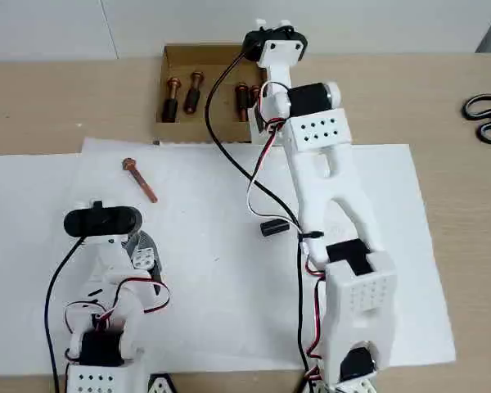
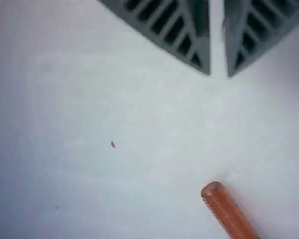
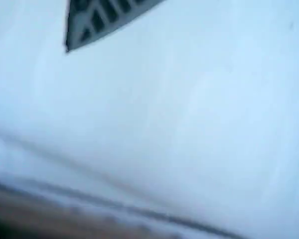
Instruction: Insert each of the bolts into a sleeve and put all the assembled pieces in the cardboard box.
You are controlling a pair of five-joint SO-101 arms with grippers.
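Note:
A loose copper bolt (image 1: 139, 178) lies on the white paper (image 1: 204, 311), left of centre. Its threaded end (image 2: 228, 210) shows in the left wrist view, a little way from my left gripper (image 2: 217, 62). That gripper is shut with nothing in it and hovers low over the paper near the front left (image 1: 141, 250). A black sleeve (image 1: 274, 227) lies on the paper beside the right arm (image 1: 319, 164). The right arm stretches to the right end of the cardboard box (image 1: 165, 82), which holds several bolts in sleeves (image 1: 172, 98). Its gripper is hidden under the arm.
Scissors (image 1: 486, 116) lie at the table's far right edge. Black cables (image 1: 229, 155) run from the right wrist across the paper. The paper between the two arms is bare but for the black sleeve and the cables.

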